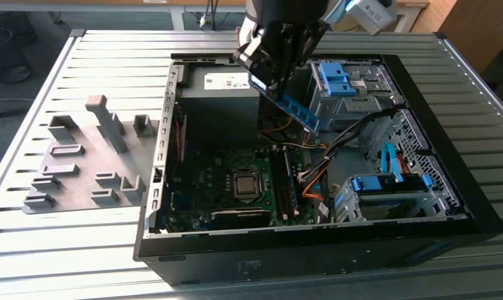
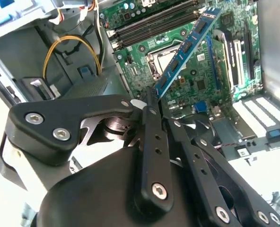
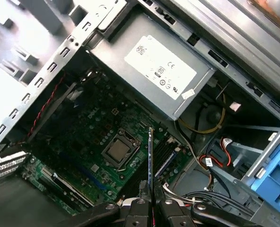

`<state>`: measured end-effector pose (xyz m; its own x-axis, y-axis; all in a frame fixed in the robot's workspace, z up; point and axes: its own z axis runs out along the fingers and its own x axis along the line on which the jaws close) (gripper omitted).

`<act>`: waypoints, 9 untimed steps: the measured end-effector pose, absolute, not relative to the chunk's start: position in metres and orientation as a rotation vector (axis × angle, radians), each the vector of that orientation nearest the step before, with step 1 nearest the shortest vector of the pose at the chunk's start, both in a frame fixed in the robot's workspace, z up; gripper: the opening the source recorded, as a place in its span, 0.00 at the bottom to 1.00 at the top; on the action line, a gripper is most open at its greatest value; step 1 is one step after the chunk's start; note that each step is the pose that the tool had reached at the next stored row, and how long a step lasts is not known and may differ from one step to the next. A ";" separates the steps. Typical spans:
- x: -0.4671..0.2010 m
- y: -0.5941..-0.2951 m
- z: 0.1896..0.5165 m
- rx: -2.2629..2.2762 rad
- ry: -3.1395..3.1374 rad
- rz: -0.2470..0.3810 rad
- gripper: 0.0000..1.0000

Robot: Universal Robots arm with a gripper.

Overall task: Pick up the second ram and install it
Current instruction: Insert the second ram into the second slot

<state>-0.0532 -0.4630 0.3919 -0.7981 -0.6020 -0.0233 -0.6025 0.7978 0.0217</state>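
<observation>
The hand (image 1: 272, 84), closed tight on the second ram (image 1: 300, 111), holds it tilted over the computer case (image 1: 318, 253), at one o'clock from the processor socket (image 1: 247, 184) in the exterior view; light, stiff but fragile, it likely wants gripping by its edges.

1 open case (image 1: 318, 250) sits on the table (image 1: 68, 262). Holder blocks (image 1: 84, 162) lie at the exterior view's left of it. The motherboard (image 1: 209, 181) lies inside. The second ram (image 1: 293, 107), clamped in the gripper (image 2: 152, 100), hangs above the motherboard, apart.
</observation>
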 end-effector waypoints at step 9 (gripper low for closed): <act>-0.053 -0.463 0.391 -0.766 3.029 0.042 0.14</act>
